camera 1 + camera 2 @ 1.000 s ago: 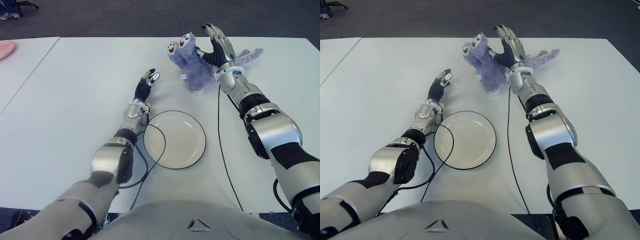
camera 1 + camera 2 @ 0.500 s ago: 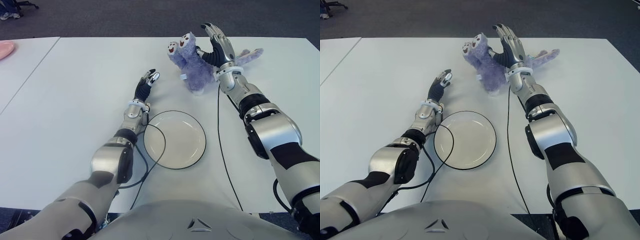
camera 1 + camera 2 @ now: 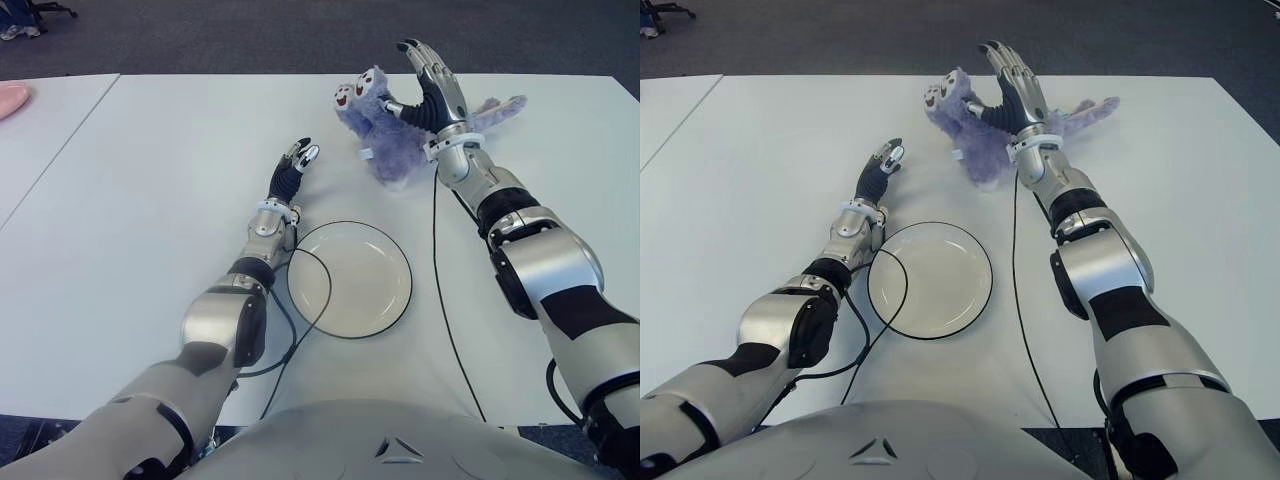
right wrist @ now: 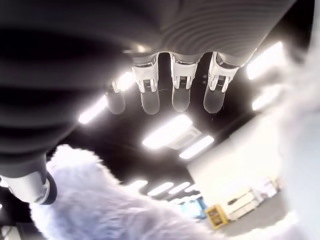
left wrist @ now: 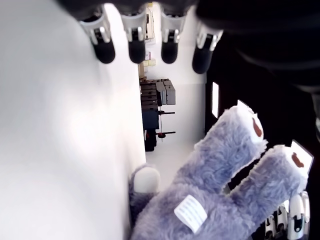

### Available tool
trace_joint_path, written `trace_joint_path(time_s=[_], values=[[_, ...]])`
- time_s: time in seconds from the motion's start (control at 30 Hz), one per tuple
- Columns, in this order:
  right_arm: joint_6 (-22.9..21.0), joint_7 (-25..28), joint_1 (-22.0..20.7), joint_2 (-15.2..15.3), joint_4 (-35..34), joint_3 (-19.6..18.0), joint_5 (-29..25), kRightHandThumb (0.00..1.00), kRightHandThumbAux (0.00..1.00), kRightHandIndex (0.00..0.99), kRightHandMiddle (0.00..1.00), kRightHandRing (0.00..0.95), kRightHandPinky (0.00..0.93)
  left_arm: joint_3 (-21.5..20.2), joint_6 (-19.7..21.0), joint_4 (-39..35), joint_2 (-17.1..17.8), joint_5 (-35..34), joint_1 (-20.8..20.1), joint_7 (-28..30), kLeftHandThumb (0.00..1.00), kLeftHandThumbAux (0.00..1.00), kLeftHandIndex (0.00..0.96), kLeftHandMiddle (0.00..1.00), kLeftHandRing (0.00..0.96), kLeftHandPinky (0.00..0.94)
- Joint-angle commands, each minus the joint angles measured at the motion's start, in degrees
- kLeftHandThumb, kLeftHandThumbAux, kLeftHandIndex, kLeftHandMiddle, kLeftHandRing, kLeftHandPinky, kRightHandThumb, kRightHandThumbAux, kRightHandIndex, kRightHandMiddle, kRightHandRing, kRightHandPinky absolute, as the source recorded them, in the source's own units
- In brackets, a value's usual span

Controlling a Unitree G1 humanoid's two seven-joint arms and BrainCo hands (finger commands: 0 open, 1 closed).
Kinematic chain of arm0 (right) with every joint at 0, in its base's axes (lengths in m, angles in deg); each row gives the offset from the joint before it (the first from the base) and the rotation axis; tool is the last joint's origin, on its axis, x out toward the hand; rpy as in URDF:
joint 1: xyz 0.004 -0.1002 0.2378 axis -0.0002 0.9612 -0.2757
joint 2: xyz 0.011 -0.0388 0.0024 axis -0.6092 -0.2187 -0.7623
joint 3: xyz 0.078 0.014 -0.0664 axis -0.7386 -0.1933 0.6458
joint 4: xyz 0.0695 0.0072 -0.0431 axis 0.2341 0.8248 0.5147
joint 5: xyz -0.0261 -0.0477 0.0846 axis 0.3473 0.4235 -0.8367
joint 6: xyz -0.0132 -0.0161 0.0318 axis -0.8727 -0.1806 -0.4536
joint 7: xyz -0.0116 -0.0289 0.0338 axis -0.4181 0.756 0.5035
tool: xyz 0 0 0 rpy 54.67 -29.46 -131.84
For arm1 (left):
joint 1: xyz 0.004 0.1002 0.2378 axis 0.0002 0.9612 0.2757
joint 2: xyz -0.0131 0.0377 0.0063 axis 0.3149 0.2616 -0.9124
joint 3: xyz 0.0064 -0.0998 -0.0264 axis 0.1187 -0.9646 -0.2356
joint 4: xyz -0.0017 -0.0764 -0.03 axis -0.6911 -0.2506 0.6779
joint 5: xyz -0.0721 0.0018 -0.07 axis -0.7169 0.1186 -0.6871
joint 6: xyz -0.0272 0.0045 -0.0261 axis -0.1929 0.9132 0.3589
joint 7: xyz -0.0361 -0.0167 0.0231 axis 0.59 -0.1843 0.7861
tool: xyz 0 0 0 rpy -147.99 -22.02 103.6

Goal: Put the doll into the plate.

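The purple plush doll (image 3: 383, 128) lies with its feet raised on the white table (image 3: 150, 200), beyond the round white plate (image 3: 350, 280) with its dark rim. My right hand (image 3: 428, 85) is pressed against the doll's right side, open, thumb touching the fur and fingers pointing up. In the right wrist view the straight fingers (image 4: 181, 85) stand above the doll's fur (image 4: 110, 200) without closing on it. My left hand (image 3: 294, 165) shows beside the plate's far left edge, its fingers (image 5: 136, 45) extended and holding nothing. The doll (image 5: 220, 195) is visible beyond them.
A black cable (image 3: 436, 260) runs along the table right of the plate. Another cable (image 3: 318, 300) loops over the plate's left rim. A pink object (image 3: 10, 98) lies at the far left on a neighbouring table. Dark floor lies beyond the table's far edge.
My right hand has shifted slightly up and left against the doll, and one of the doll's feet has leaned a little to the left. The left hand has not moved.
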State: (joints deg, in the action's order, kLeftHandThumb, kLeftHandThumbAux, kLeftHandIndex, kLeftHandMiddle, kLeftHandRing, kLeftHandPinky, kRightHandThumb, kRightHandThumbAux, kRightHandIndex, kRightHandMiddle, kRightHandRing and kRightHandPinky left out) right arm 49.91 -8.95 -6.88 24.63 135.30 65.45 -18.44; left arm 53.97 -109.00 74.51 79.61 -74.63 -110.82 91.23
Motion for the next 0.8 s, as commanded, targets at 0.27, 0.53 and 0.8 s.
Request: trace_joint_path(time_s=[0.27, 0.53, 0.8], values=[[4.59, -0.67, 3.12, 0.15, -1.28, 0.27, -0.3, 0.294, 0.507, 0.0, 0.0, 0.0, 0.018, 0.65, 7.49, 6.43, -0.68, 1.28, 9.18, -0.11, 0.0, 0.331, 0.154, 0.026, 0.0, 0.0], [8.86, -1.64, 4.58, 0.54, -3.1, 0.02, -0.47, 0.311, 0.518, 0.0, 0.0, 0.0, 0.023, 0.79, 7.69, 6.44, -0.57, 1.34, 9.21, -0.02, 0.0, 0.325, 0.158, 0.025, 0.0, 0.0], [9.59, -1.33, 5.45, 1.0, -4.08, 0.24, -0.09, 0.344, 0.519, 0.0, 0.0, 0.0, 0.042, 0.79, 7.56, 6.44, -0.64, 1.33, 9.24, -0.06, 0.0, 0.332, 0.165, 0.026, 0.0, 0.0]])
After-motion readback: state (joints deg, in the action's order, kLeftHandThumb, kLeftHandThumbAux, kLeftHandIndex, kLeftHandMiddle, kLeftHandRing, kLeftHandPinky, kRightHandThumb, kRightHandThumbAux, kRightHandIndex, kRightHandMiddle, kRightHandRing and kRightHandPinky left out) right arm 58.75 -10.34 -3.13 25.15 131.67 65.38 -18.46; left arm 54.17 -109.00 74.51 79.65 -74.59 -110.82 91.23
